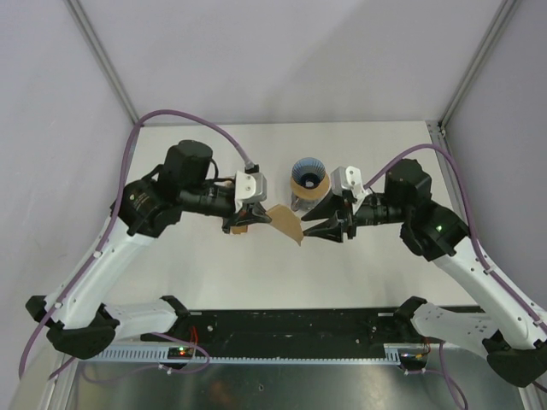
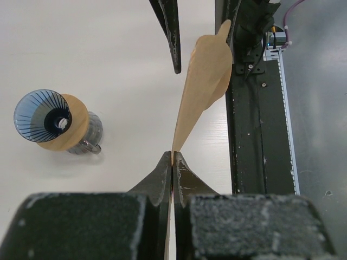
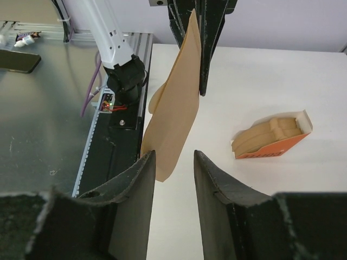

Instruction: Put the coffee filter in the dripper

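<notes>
Hanging mid-air in top view: thin brown paper coffee filter (image 1: 286,224), just near of the empty blue ribbed cone dripper w/ tan wooden collar (image 1: 308,178). Left wrist cam: left gripper (image 2: 172,162) clamped on filter's tip. Right wrist cam: right gripper (image 3: 171,168) spread apart, straddling filter's far edge. Pickup done, placing not yet.

Pale table (image 1: 214,273): glass jug (image 2: 89,132) w/ dripper (image 2: 38,115) on top; orange box (image 3: 274,150) w/ brown filters (image 3: 264,135).
</notes>
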